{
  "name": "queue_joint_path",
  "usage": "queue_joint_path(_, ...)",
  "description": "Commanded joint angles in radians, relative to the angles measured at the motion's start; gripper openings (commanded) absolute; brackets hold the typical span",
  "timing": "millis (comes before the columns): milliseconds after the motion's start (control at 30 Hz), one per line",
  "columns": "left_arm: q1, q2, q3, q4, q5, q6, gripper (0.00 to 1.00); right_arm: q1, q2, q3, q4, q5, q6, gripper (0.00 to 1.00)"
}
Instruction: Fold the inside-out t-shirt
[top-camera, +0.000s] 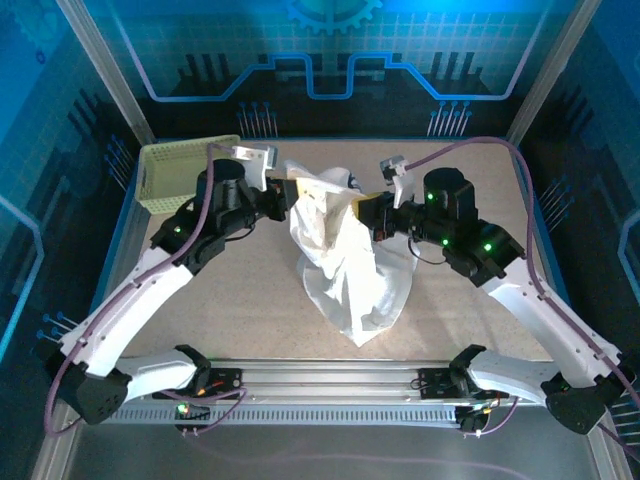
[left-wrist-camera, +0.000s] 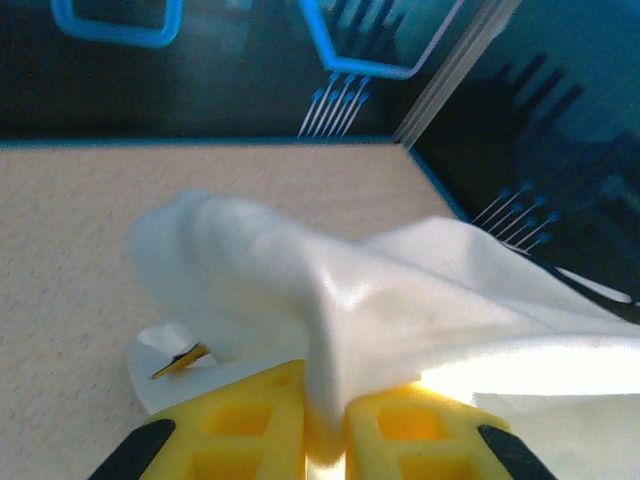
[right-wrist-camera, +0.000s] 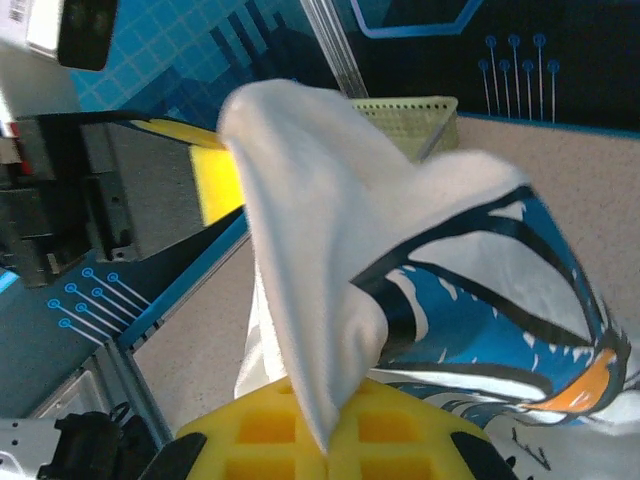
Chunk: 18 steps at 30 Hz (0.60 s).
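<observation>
The white t-shirt hangs bunched above the middle of the table, held up at its top by both grippers, with its lower end drooping toward the near edge. My left gripper grips the top left; in the left wrist view its yellow fingers are shut on a fold of the t-shirt. My right gripper holds the top right; in the right wrist view it pinches a white fold of the t-shirt, and the blue-and-dark graphic shows beside it.
A pale yellow-green lattice basket stands at the back left corner of the table, close behind the left arm, and is seen past the cloth in the right wrist view. Speckled tabletop lies bare under the arms.
</observation>
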Motion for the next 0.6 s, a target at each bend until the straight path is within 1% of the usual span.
queue_joint_path(0,0.022,0.091,0.042,-0.143,-0.104,0.030,0.18,-0.061,-0.018,-0.064,0.037,-0.082,0.052,0.00)
queue_joint_path(133,0.023,0.193,0.097,-0.254,-0.153,0.025,0.23,-0.125,-0.010,-0.156,0.074,-0.121,0.099,0.00)
queue_joint_path(200,0.019,0.221,0.109,-0.289,-0.164,0.015,0.30,-0.125,-0.005,-0.175,0.074,-0.128,0.101,0.00)
queue_joint_path(233,0.012,0.225,0.108,-0.300,-0.175,0.010,0.32,-0.124,-0.005,-0.183,0.079,-0.133,0.104,0.00)
queue_joint_path(300,-0.020,0.208,0.084,-0.283,-0.191,0.018,0.39,-0.122,-0.013,-0.196,0.096,-0.143,0.114,0.00)
queue_joint_path(367,-0.082,0.161,0.037,-0.224,-0.200,0.047,0.48,-0.119,-0.019,-0.201,0.107,-0.150,0.116,0.00)
queue_joint_path(433,-0.154,0.103,-0.021,-0.145,-0.173,0.077,0.60,-0.119,-0.020,-0.199,0.108,-0.148,0.114,0.00)
queue_joint_path(500,-0.187,0.072,-0.064,-0.078,-0.102,0.073,0.67,-0.118,-0.020,-0.198,0.115,-0.150,0.111,0.00)
queue_joint_path(533,-0.189,0.069,-0.075,-0.060,-0.061,0.057,0.68,-0.115,-0.019,-0.199,0.120,-0.155,0.109,0.00)
queue_joint_path(567,-0.189,0.077,-0.078,-0.055,-0.045,0.039,0.68,-0.113,-0.018,-0.199,0.124,-0.157,0.108,0.00)
